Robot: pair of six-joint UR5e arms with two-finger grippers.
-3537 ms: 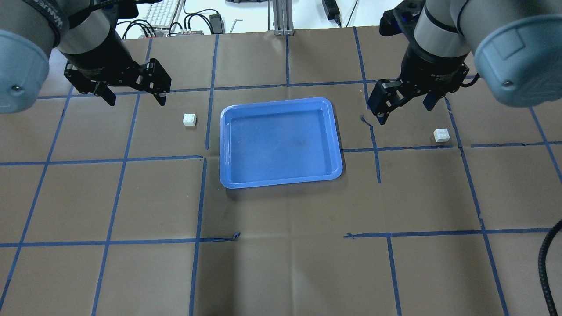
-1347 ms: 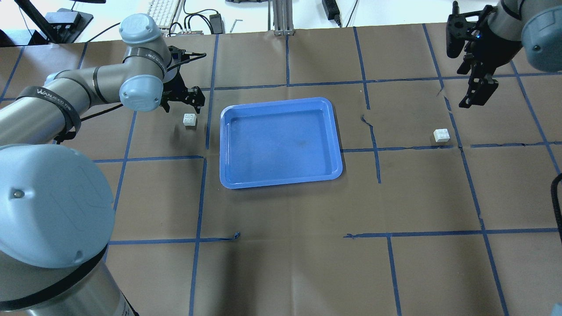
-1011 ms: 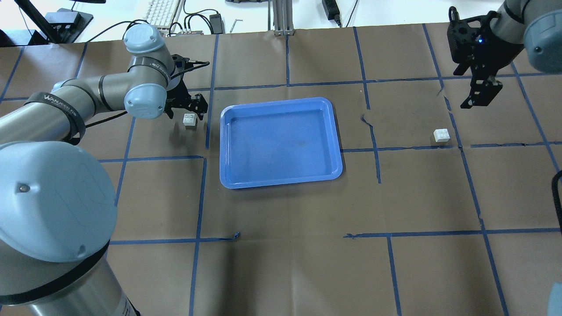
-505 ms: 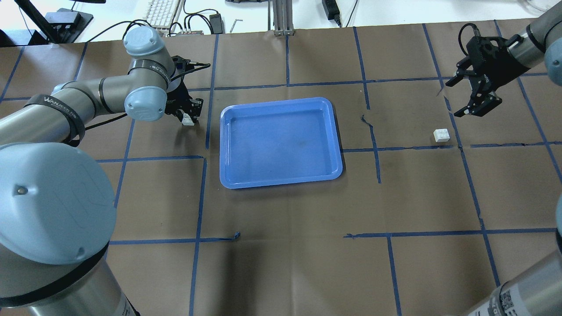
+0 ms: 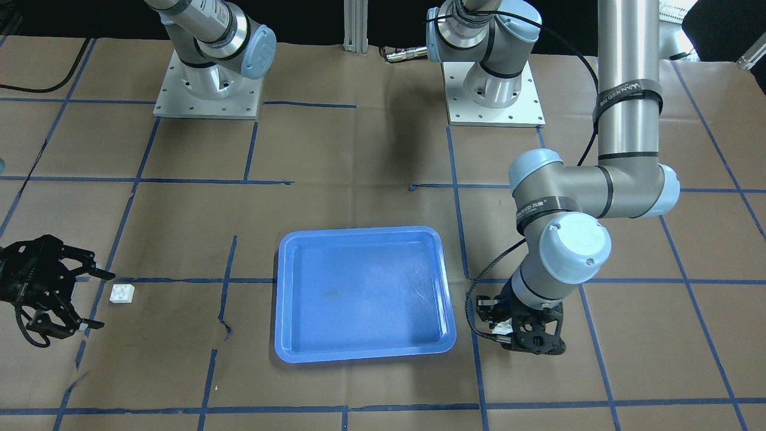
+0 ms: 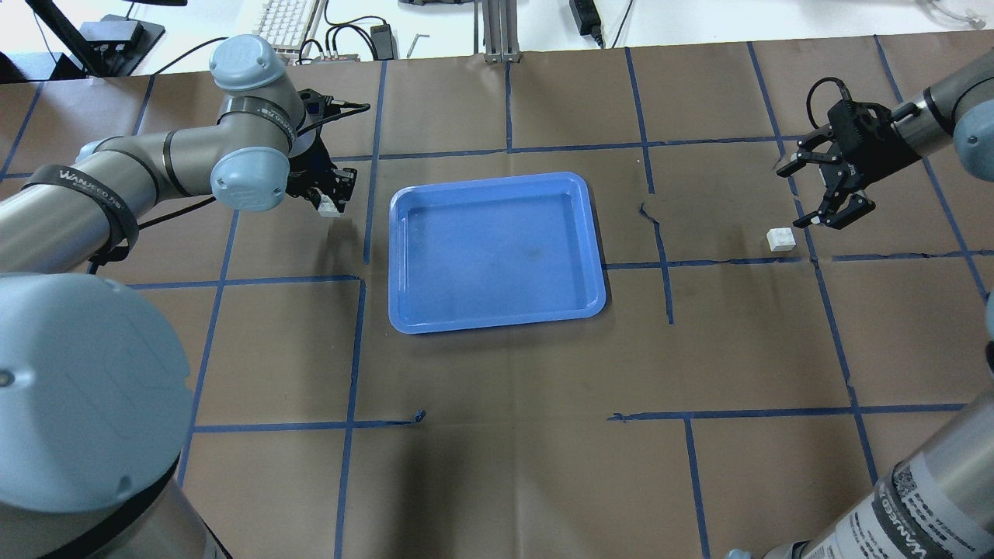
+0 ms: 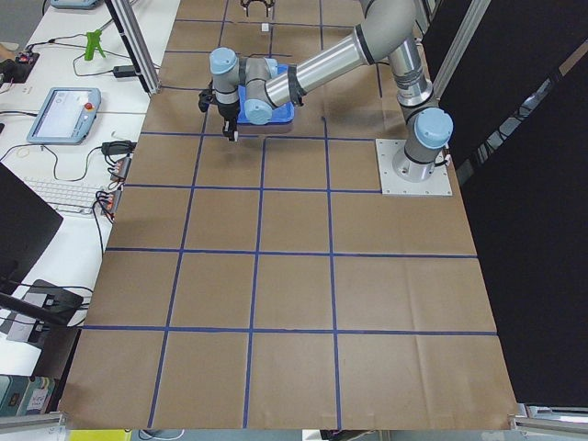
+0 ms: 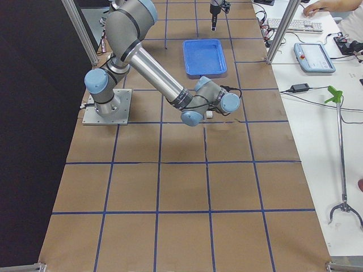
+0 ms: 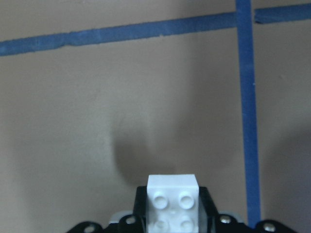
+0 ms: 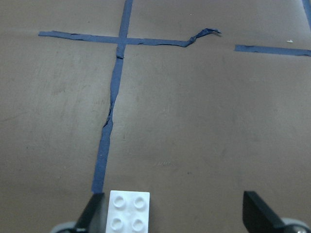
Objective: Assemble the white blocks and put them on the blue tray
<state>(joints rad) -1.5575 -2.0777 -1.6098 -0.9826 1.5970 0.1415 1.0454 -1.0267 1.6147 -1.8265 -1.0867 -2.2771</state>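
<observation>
The blue tray (image 6: 497, 252) lies mid-table, empty; it also shows in the front view (image 5: 359, 293). My left gripper (image 6: 330, 196) is shut on one white block (image 6: 328, 206), just left of the tray. The left wrist view shows this block (image 9: 173, 204) between the fingers, its shadow on the paper ahead. My right gripper (image 6: 800, 198) is open and low, right beside the other white block (image 6: 780, 239), which rests on the table. In the right wrist view that block (image 10: 128, 211) lies between the fingers, close to the left fingertip (image 10: 92, 211).
Brown paper with a blue tape grid (image 10: 109, 121) covers the table; some tape is torn near the right block. A keyboard and cables (image 6: 287, 23) lie beyond the far edge. The arm bases (image 5: 206, 90) (image 5: 494, 90) stand at the robot side.
My left gripper came down over the left block and shut on it. My right gripper came down and tilted toward the right block, staying open.
</observation>
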